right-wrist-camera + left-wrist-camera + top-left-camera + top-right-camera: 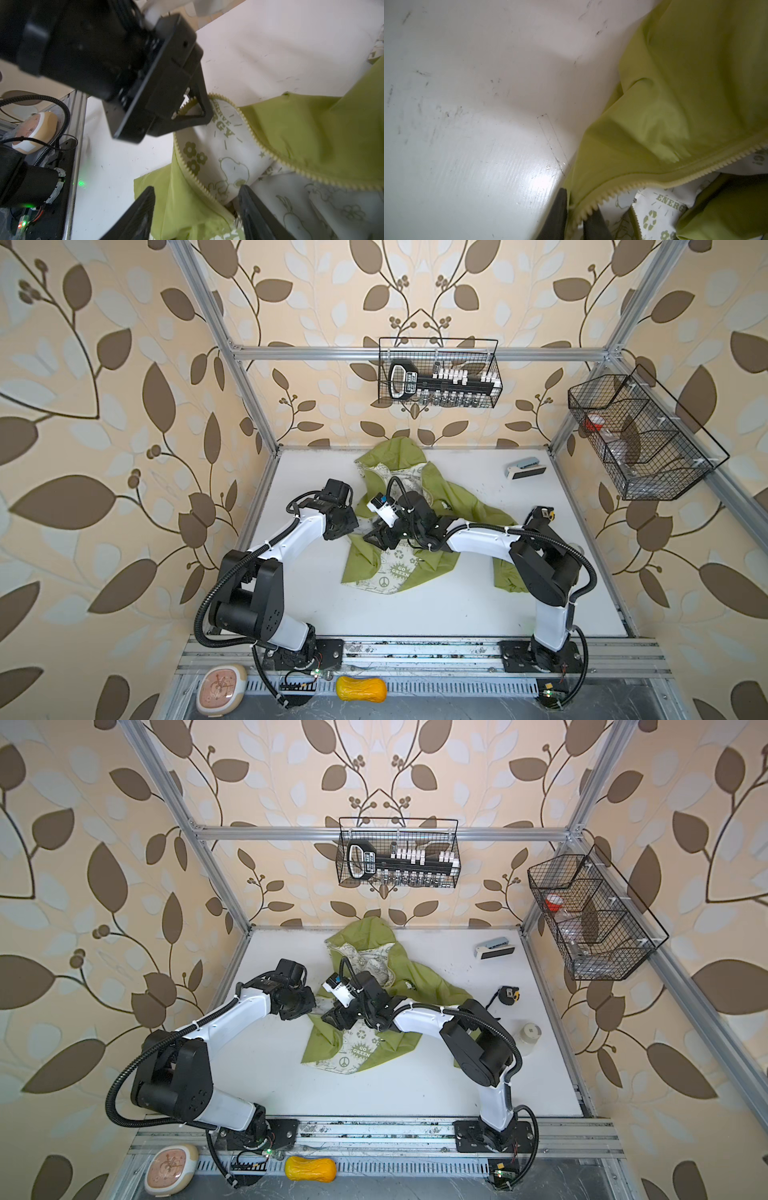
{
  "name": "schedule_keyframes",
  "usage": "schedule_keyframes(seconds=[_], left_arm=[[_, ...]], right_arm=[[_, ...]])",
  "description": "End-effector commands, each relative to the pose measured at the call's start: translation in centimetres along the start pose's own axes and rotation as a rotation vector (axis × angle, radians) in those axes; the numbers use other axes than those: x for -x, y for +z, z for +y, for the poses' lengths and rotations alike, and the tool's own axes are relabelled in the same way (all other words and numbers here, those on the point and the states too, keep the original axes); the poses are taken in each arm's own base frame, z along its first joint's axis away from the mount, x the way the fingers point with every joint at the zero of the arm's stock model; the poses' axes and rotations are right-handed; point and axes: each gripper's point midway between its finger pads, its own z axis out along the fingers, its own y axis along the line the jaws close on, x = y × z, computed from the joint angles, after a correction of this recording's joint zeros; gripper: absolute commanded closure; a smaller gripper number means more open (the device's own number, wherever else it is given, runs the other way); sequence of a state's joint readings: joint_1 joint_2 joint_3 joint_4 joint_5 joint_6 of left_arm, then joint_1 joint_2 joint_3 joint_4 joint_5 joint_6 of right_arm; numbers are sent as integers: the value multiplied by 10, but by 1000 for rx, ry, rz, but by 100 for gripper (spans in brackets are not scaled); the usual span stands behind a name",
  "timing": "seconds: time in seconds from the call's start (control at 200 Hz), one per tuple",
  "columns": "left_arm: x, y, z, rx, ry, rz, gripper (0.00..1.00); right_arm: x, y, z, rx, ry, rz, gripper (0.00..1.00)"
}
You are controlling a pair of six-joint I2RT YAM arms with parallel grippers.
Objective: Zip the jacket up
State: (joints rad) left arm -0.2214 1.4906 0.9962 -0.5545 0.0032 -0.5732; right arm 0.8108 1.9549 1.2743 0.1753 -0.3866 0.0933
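Note:
The olive-green jacket (457, 497) (424, 979) lies open and rumpled on the white table, showing its printed white lining (232, 164). My left gripper (575, 212) (358, 531) is shut on the jacket's left zipper edge (654, 180). The right wrist view also shows this left gripper (195, 105) pinching the pale teeth. My right gripper (197, 207) (374, 537) is open, and its fingers (145, 207) straddle green fabric and the other row of zipper teeth (187, 172) near the hem. No zipper slider is in view.
A pale blue stapler-like tool (521, 470), a tape measure (509, 994) and a white jar (530, 1036) sit on the table's right side. Wire baskets (438, 373) (636, 439) hang on the frame. An orange squash (360, 689) and a round clock (222, 689) lie beyond the front rail.

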Motion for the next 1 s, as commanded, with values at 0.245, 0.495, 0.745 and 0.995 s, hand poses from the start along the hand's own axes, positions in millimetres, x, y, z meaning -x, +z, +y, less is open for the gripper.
schedule_keyframes(seconds=[0.245,0.495,0.745,0.995], left_arm=[[9,-1,-2,-30,-11,-4,100],[13,-7,-6,-48,-24,-14,100],[19,-17,-10,-61,-21,-30,100],[31,-34,-20,-82,1,-52,100]], right_arm=[[-15,23,21,124,-46,83,39],[-31,36,21,167,-16,138,39],[-37,32,17,189,40,148,45],[-32,0,55,255,27,160,67]])
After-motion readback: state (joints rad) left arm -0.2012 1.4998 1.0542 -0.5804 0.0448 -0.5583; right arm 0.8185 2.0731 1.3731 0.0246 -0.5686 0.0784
